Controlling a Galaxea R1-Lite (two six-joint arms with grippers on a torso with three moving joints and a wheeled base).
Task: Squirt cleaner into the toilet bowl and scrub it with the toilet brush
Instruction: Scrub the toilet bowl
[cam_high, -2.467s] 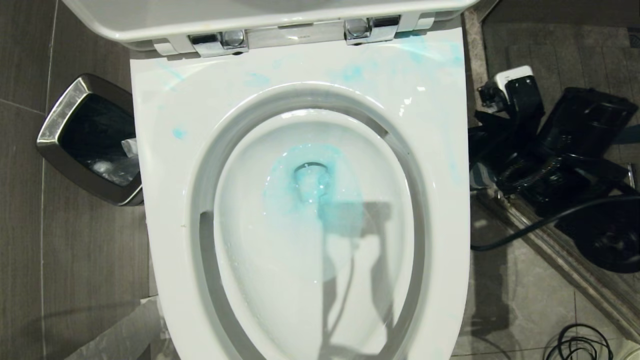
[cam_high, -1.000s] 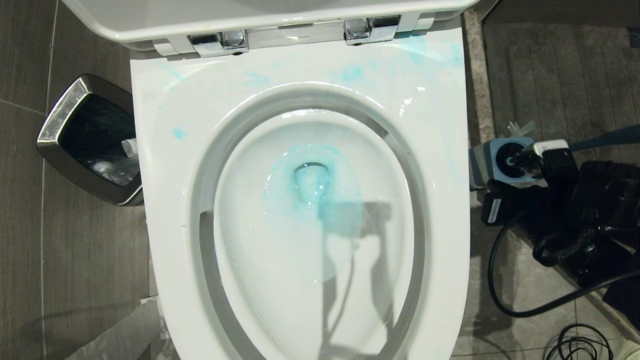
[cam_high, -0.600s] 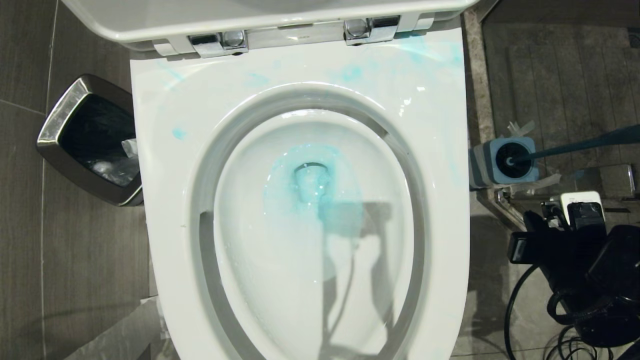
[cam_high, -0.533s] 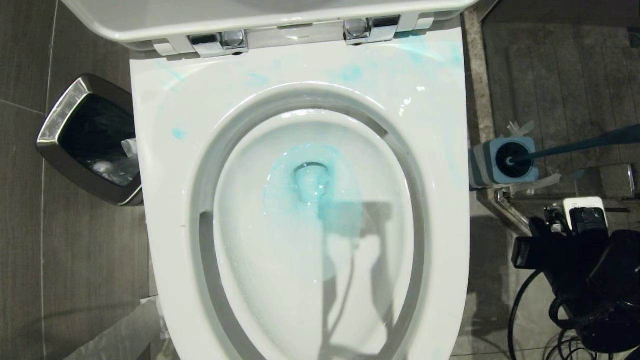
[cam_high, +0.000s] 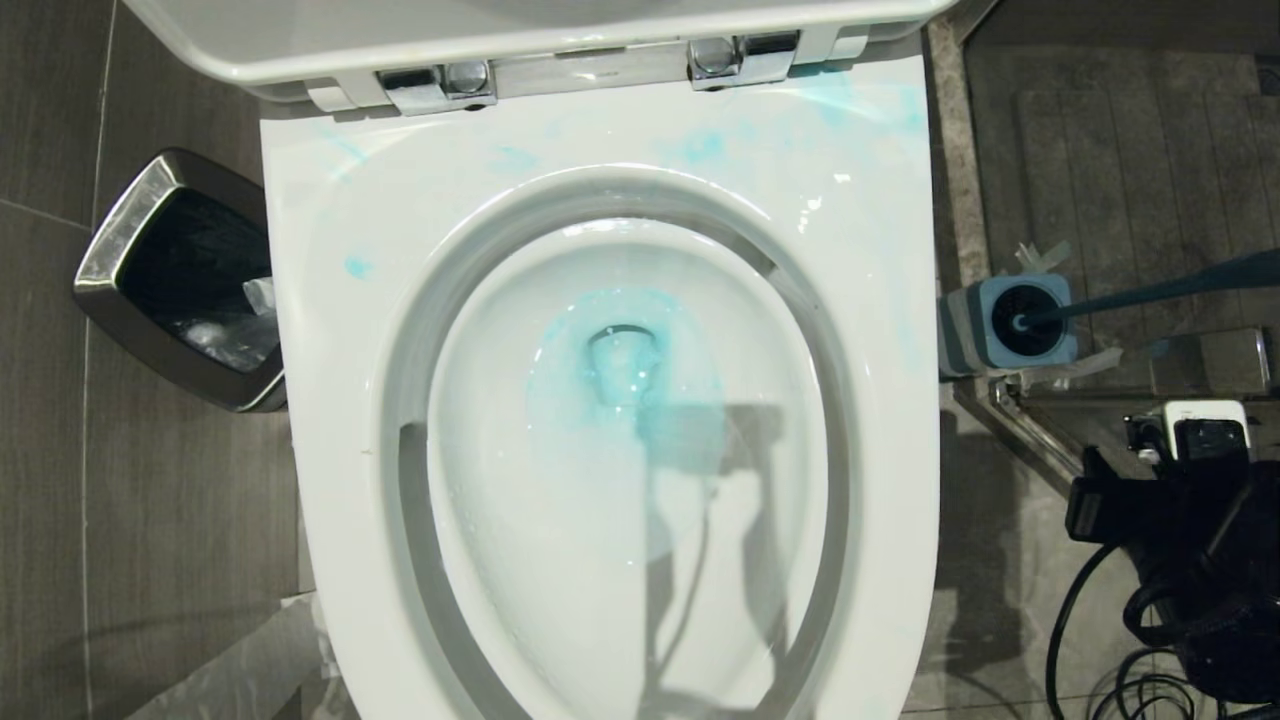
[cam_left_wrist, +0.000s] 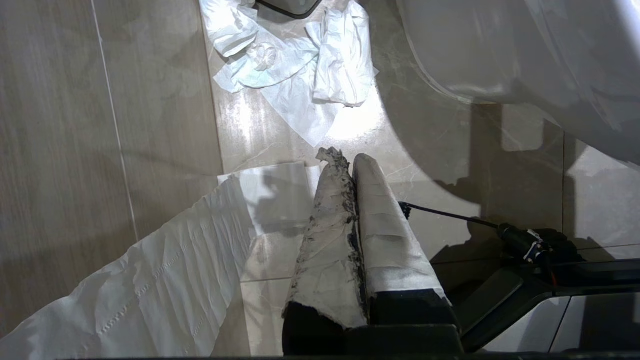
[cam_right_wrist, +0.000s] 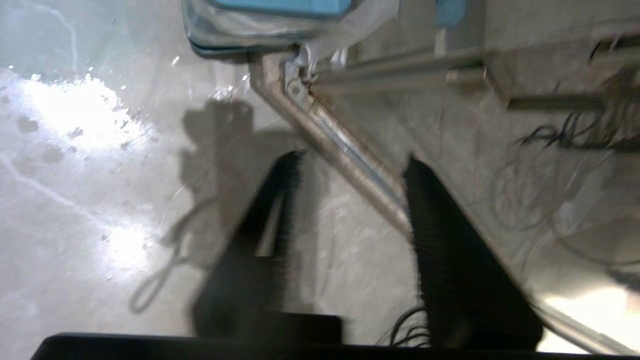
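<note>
1. Low at the frame's right edge, the right gripper (cam_right_wrist: 350, 170) is seen with fingers apart, empty; the left gripper (cam_left_wrist: 345, 162) is pressed together.
2. Turquoise cleaner (cam_high: 640, 400) is pooled mid-frame in the toilet bowl (cam_high: 330, 300).
3. At middle right, the toilet brush (cam_high: 1160, 292) is seated in its holder (cam_high: 1010, 322).
4. Crumpled paper is held in the waste bin (cam_high: 120, 240), upper left.

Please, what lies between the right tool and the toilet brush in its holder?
In the head view, only a metal rail on the floor separates the right tool from the toilet brush. The right wrist view shows the tool open and empty.
</note>
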